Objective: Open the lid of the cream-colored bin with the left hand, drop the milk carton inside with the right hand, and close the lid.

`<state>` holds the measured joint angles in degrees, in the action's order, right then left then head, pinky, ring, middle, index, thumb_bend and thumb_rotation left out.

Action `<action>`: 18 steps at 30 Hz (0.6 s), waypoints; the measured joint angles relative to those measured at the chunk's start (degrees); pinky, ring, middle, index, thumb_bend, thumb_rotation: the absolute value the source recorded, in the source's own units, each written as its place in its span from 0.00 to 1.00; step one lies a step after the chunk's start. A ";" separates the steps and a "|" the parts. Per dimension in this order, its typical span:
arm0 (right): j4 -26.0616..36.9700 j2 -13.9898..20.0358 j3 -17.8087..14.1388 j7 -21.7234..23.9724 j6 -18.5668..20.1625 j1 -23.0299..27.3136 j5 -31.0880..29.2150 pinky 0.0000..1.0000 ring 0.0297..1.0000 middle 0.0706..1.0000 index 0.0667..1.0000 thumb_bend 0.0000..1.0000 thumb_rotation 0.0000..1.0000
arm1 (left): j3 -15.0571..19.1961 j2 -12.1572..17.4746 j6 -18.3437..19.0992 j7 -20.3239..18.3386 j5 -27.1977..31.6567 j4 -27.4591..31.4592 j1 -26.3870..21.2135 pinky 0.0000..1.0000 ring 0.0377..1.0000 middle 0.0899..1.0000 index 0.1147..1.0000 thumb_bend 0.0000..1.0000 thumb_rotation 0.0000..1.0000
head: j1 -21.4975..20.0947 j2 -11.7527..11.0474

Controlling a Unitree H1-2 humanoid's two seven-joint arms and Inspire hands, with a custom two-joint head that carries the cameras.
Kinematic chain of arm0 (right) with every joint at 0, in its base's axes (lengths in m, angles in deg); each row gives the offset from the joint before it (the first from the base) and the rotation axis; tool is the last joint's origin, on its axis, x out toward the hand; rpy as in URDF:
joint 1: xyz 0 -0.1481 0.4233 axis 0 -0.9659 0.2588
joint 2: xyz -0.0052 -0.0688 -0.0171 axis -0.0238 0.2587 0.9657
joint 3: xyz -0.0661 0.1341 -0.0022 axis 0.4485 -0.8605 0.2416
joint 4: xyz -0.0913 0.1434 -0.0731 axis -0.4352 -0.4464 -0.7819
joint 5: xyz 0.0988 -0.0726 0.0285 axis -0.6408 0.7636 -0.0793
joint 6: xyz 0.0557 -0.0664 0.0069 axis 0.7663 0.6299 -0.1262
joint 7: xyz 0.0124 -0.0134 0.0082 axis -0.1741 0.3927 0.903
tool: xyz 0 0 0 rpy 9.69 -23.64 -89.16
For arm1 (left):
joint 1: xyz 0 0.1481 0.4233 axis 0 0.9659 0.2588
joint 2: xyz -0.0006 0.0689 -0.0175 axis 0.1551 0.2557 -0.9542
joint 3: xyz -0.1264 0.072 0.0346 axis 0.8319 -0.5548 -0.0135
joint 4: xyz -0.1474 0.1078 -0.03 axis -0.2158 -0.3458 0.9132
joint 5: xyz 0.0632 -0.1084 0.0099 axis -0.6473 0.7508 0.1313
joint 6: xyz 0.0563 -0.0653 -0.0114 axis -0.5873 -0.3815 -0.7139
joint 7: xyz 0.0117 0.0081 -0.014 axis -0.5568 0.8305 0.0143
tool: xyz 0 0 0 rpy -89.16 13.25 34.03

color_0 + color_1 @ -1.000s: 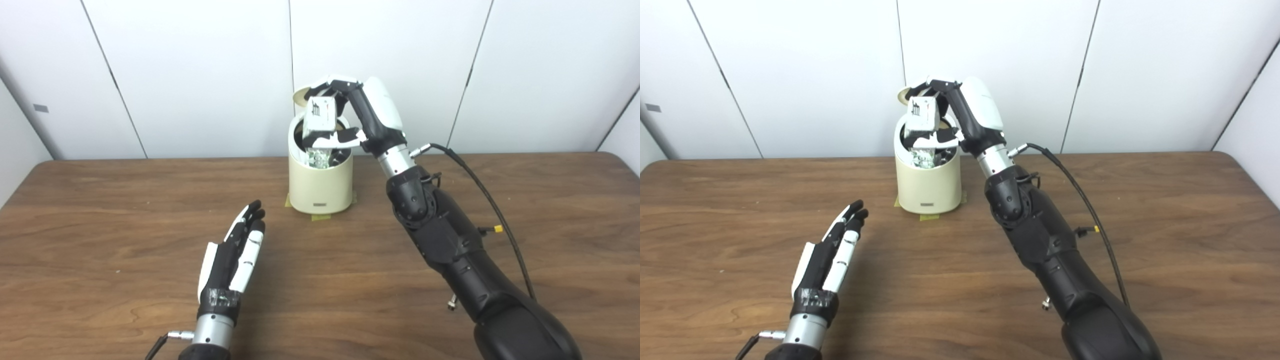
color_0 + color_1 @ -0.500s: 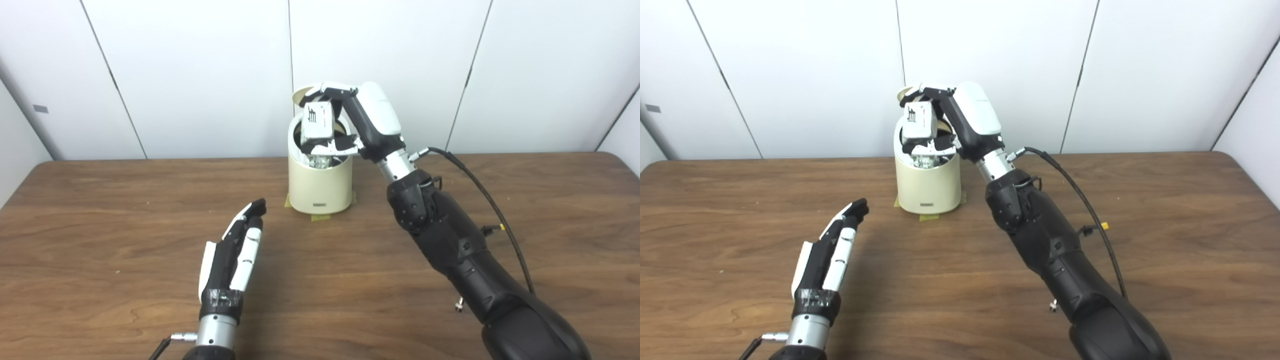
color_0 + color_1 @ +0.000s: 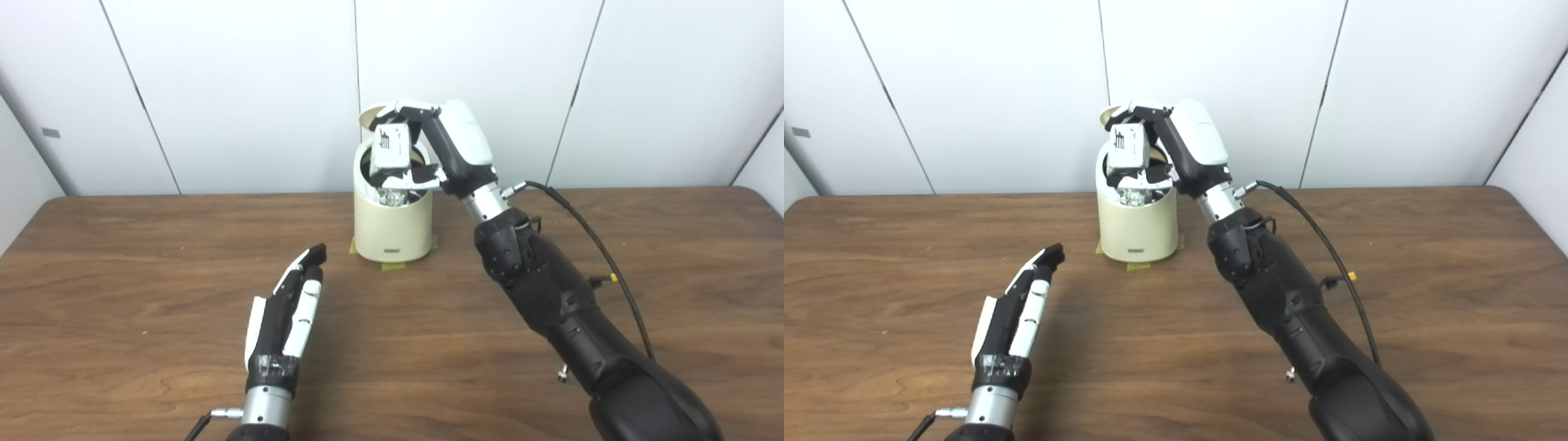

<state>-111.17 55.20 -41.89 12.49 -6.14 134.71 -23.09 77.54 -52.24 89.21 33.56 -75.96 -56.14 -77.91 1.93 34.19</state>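
Observation:
The cream-colored bin (image 3: 392,226) stands at the back middle of the table, its lid (image 3: 369,115) tipped up behind it. My right hand (image 3: 438,144) hangs over the bin's mouth, shut on the white milk carton (image 3: 388,147), which is held just above the opening. The carton's lower part looks shiny (image 3: 392,197). My left hand (image 3: 288,315) rests low over the table in front and to the left of the bin, open, fingers straight and pointing toward it, holding nothing.
Yellow tape marks (image 3: 392,266) sit under the bin's base. A black cable (image 3: 603,245) loops from my right wrist over the table. White wall panels (image 3: 245,92) stand close behind the bin. The brown wooden table (image 3: 122,263) spreads to both sides.
My right hand with the carton dipped slightly over the bin mouth, then held. The left hand's fingers drew closer together; it stayed in place.

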 measured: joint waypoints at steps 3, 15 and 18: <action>-0.83 -0.25 -0.02 -2.27 0.00 -0.02 -0.21 0.31 0.38 0.47 0.51 0.49 0.00 | -0.15 0.00 0.11 -0.10 -0.02 -0.35 0.00 1.00 0.96 0.88 0.84 0.50 0.81 | -0.17 0.00; -4.15 -0.25 1.39 -9.43 0.01 1.04 0.70 0.30 0.38 0.47 0.51 0.49 0.00 | -0.75 0.13 1.34 -1.24 0.77 -0.91 -0.11 1.00 0.96 0.90 0.85 0.48 0.76 | -0.44 -0.35; -4.73 -0.06 1.66 -10.29 0.01 1.28 0.14 0.30 0.38 0.47 0.51 0.49 0.00 | -0.75 0.13 1.34 -1.39 1.63 -0.96 -0.18 1.00 0.95 0.89 0.85 0.47 0.75 | -0.44 -0.35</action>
<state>-115.90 55.14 -40.23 2.20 -6.13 136.00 -22.95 76.78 -52.11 90.55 32.17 -74.33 -57.10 -78.09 1.49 33.84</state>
